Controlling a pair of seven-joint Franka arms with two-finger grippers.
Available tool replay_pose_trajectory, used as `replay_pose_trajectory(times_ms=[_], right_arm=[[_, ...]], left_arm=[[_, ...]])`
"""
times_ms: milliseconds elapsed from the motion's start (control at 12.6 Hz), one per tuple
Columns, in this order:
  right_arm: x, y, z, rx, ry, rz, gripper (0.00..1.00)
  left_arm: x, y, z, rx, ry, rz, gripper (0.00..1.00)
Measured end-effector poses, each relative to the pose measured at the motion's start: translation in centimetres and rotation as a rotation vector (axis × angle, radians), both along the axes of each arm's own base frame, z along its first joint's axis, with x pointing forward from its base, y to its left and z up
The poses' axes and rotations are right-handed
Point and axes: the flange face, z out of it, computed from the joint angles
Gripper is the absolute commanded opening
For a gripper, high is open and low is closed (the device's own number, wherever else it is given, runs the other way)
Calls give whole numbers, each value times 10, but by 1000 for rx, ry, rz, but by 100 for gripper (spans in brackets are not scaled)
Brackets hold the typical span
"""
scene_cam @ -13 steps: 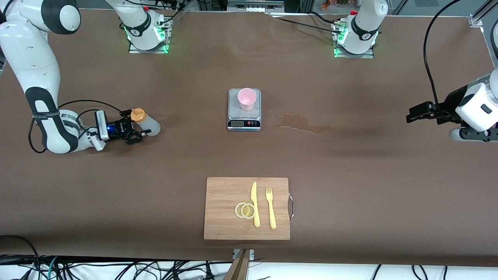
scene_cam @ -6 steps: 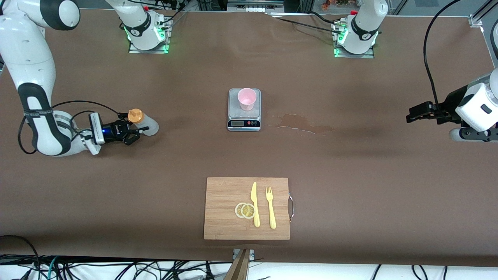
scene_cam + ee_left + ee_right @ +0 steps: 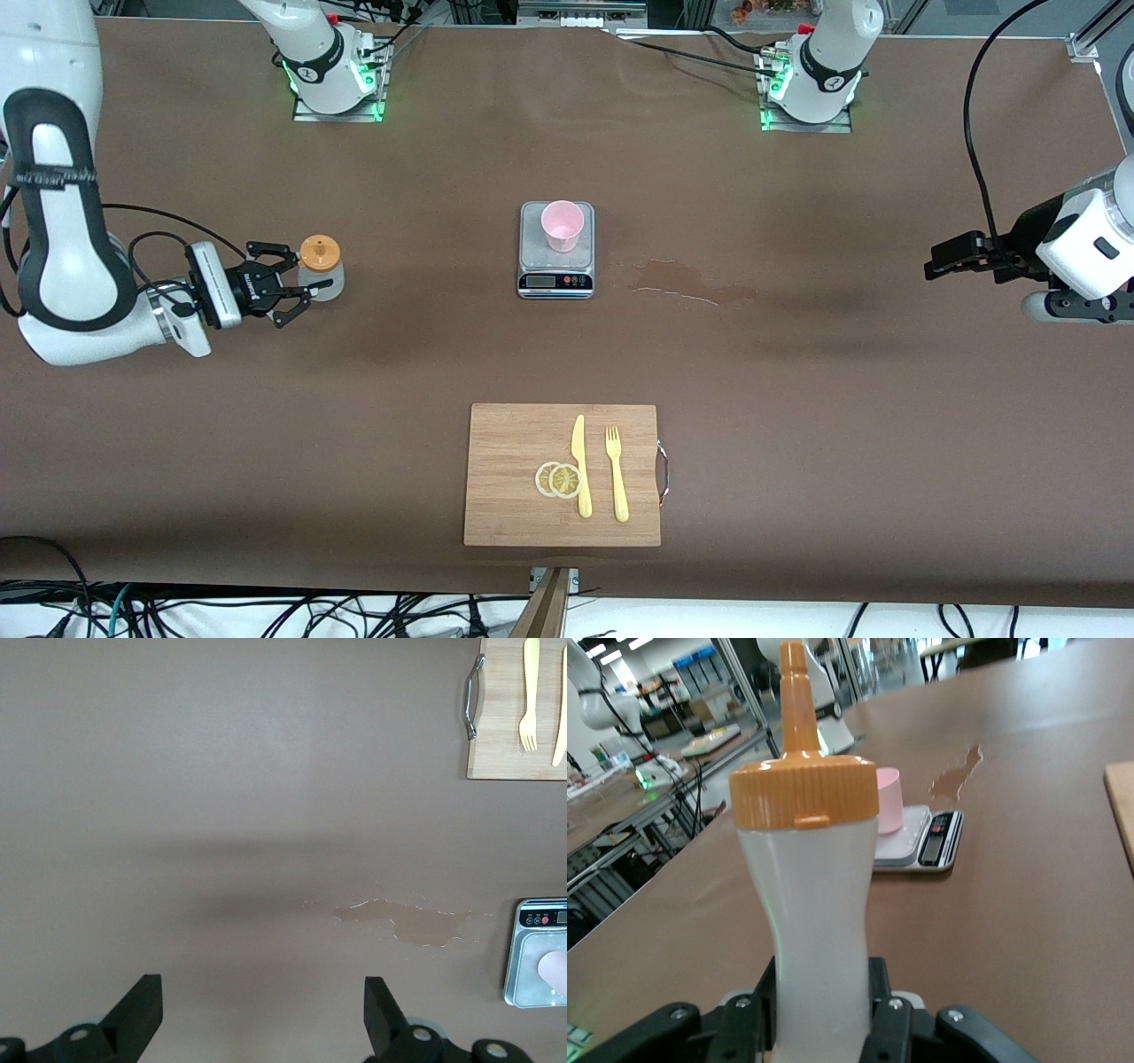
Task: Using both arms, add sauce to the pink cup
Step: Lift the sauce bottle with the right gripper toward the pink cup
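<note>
The sauce bottle (image 3: 319, 266), whitish with an orange nozzle cap, is held up in my right gripper (image 3: 304, 285) near the right arm's end of the table. In the right wrist view the fingers (image 3: 890, 1014) are shut on the bottle's body (image 3: 819, 904). The pink cup (image 3: 562, 224) stands on a small kitchen scale (image 3: 555, 266) at mid-table; it also shows in the right wrist view (image 3: 889, 802) and at the edge of the left wrist view (image 3: 555, 970). My left gripper (image 3: 941, 259) waits, open and empty (image 3: 260, 1001), above the left arm's end of the table.
A brown liquid spill (image 3: 691, 282) lies on the table beside the scale, toward the left arm's end. A wooden cutting board (image 3: 505, 443) with a yellow knife (image 3: 580, 465), a fork (image 3: 616, 474) and lemon slices (image 3: 558, 479) lies nearer the front camera.
My right gripper has closed on the bottle, lifted it off the table and drawn it a little toward the right arm's end of the table. The left arm has not moved.
</note>
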Motion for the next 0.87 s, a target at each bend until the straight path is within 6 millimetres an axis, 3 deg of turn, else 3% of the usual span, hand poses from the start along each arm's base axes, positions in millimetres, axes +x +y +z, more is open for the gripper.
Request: replay_pose_trajectory(times_ms=[239, 636, 875], right_arm=[[1, 44, 19, -198, -4, 46, 21], [-17, 164, 57, -534, -48, 113, 21], [-38, 221, 67, -718, -70, 114, 21]], left_arm=[[1, 0, 5, 0, -11, 0, 100], [1, 0, 5, 0, -11, 0, 100], [1, 0, 5, 0, -11, 0, 100]])
